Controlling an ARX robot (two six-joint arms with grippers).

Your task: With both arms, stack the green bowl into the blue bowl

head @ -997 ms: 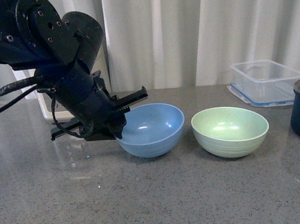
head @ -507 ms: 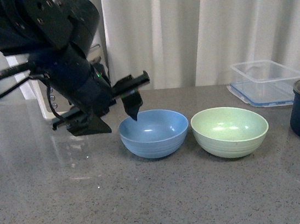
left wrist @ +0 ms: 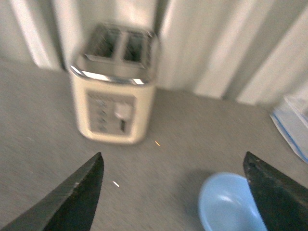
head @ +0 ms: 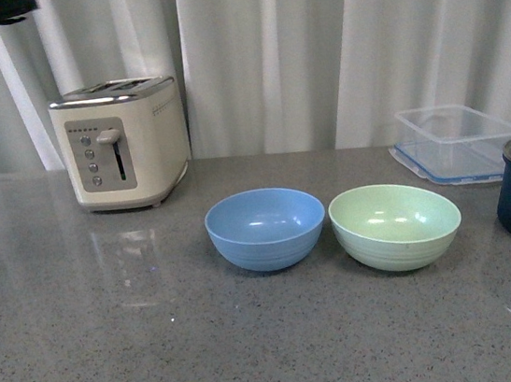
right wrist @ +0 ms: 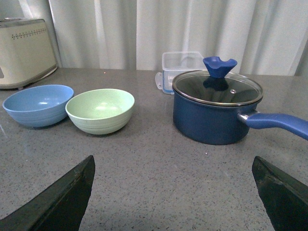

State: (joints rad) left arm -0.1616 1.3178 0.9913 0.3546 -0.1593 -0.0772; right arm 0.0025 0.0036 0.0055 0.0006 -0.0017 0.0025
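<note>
Now the blue bowl (head: 266,229) stands upright on the grey counter (head: 164,354), and the green bowl (head: 396,226) stands just beside it on its right, not inside it. The left gripper (left wrist: 173,161) hangs spread wide above the counter, facing the toaster (left wrist: 114,91), holding nothing. The right gripper (right wrist: 173,161) is also spread wide and empty, facing the dark blue pot (right wrist: 211,115).

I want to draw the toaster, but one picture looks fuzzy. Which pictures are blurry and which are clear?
Left wrist view: blurry all over, the toaster and blue bowl smeared. Front view: sharp, with the toaster's pale reflection on the shiny counter. Right wrist view: sharp, the green bowl crisp.
</note>
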